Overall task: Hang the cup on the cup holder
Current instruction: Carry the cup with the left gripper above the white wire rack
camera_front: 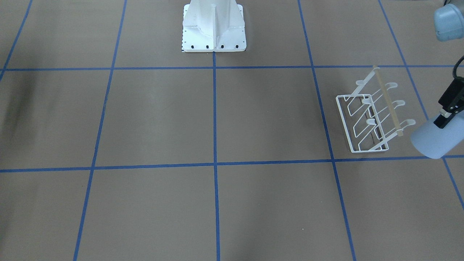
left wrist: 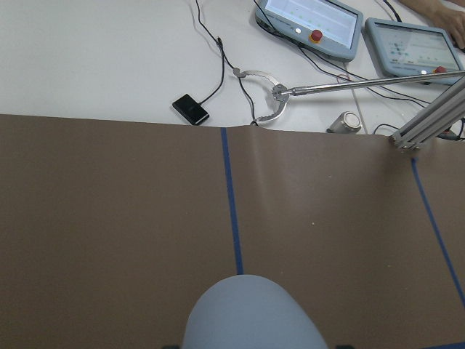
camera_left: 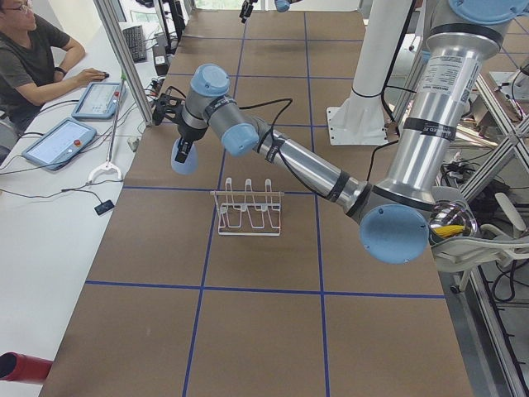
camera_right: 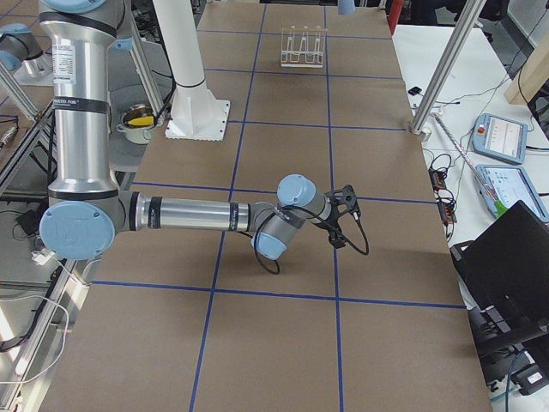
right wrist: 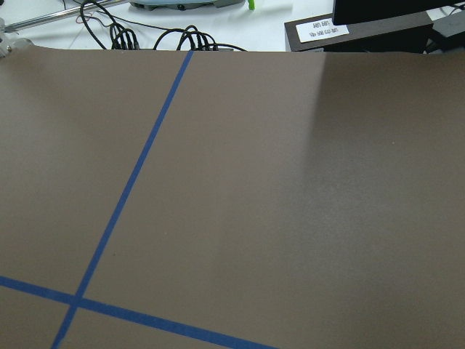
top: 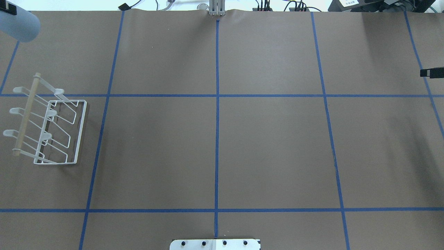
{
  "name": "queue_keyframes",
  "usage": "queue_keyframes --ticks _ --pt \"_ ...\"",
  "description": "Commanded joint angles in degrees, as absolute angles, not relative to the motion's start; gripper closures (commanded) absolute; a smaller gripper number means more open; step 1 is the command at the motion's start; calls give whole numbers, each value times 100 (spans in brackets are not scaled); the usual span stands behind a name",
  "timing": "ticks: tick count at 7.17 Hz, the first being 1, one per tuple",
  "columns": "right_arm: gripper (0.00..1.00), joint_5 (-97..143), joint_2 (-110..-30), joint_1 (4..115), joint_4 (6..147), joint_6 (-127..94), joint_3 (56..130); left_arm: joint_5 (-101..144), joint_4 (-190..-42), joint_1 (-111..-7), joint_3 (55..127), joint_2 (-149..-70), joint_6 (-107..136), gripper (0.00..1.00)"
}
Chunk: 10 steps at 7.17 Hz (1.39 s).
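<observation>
The left gripper (camera_front: 445, 115) is pinching the light blue cup (camera_front: 433, 139) at its rim end and holding it tilted in the air, closed bottom pointing away from the wrist. The front-facing view is showing the cup just beside the white wire cup holder (camera_front: 373, 116), near its lowest paddle tip. The left side view is showing the cup raised off the brown table (camera_front: 253, 119) and apart from the rack. The left wrist camera is catching only the cup's rounded bottom.

The right gripper (top: 431, 72) is appearing overhead as a black sliver at the edge. The right side view is showing it low over the table, well apart from the rack. I cannot tell whether its fingers are spread.
</observation>
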<state>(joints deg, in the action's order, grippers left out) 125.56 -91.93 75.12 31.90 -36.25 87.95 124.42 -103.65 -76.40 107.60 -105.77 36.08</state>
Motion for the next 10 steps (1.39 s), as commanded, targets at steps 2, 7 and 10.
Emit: queue_keyframes --ticks 2,7,10 --pt "0 12839 -8861 7654 4758 -2736 8842 11979 -7282 -7165 11461 -11214 3102 100" --pt "0 13693 -8640 8016 6108 -2004 8921 13254 -7242 -6962 10670 -11347 3182 100" --pt "0 13720 -8640 7998 6267 -1978 8921 13210 -7277 -6645 10608 -11276 3251 100"
